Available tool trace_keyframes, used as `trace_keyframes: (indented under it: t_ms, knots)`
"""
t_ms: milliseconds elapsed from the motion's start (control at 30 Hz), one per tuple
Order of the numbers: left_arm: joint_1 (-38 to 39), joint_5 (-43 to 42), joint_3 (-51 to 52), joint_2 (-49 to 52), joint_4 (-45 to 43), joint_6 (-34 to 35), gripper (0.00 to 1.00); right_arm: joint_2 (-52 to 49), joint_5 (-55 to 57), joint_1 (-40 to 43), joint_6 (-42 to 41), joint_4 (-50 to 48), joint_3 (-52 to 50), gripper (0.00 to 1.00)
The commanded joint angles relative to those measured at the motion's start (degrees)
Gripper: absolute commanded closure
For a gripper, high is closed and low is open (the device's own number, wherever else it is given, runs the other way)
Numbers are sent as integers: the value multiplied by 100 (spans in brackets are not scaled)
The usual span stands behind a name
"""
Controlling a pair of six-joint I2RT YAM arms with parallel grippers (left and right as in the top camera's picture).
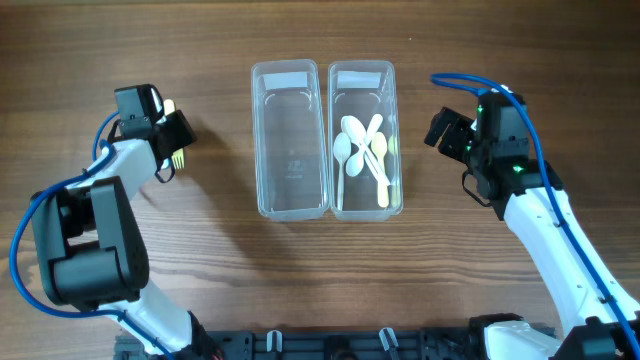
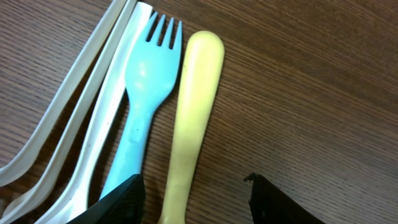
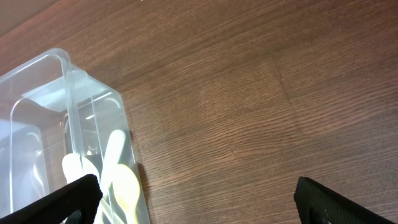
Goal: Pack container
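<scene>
Two clear plastic containers stand side by side mid-table. The left container (image 1: 289, 140) holds nothing I can see. The right container (image 1: 364, 140) holds several white and yellow spoons (image 1: 362, 152); it also shows in the right wrist view (image 3: 68, 143). My left gripper (image 2: 196, 199) is open, low over cutlery lying on the table: a yellow handle (image 2: 193, 118) lies between its fingers, a light blue fork (image 2: 146, 93) and white utensils (image 2: 81, 118) to its left. From overhead, that gripper (image 1: 172, 135) covers most of the cutlery. My right gripper (image 1: 447, 132) is open and empty, right of the containers.
Bare wood table (image 1: 220, 280) lies around the containers. The arm bases and a black rail (image 1: 330, 345) run along the front edge.
</scene>
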State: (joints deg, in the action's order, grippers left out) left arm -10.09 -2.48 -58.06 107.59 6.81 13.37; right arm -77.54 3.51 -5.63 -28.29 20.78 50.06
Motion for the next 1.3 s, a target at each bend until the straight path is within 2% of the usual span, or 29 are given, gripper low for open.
trace_keyframes:
  t_ms: [0,400,633,767,1200,1233,1267]
  knots:
    - [68,-155,-79,48,55,-87,46,-31,120,13,-31,-17,-2,0]
    - [166,-66,-79,48,566,61,65,-31,122,13,-31,-17,-2,0]
    - [166,-68,-79,44,612,63,89,-31,120,13,-31,-17,-2,0]
    - [166,-66,-79,20,586,61,96,-33,120,13,-33,-17,-2,0]
    - [168,-72,-79,-988,629,227,96,-33,120,13,-31,-17,-2,0]
    - [168,-125,-79,-1023,629,284,91,-31,120,13,-31,-17,-2,0]
    - [168,-264,-79,-1054,605,328,70,-33,120,13,-33,-17,-2,0]
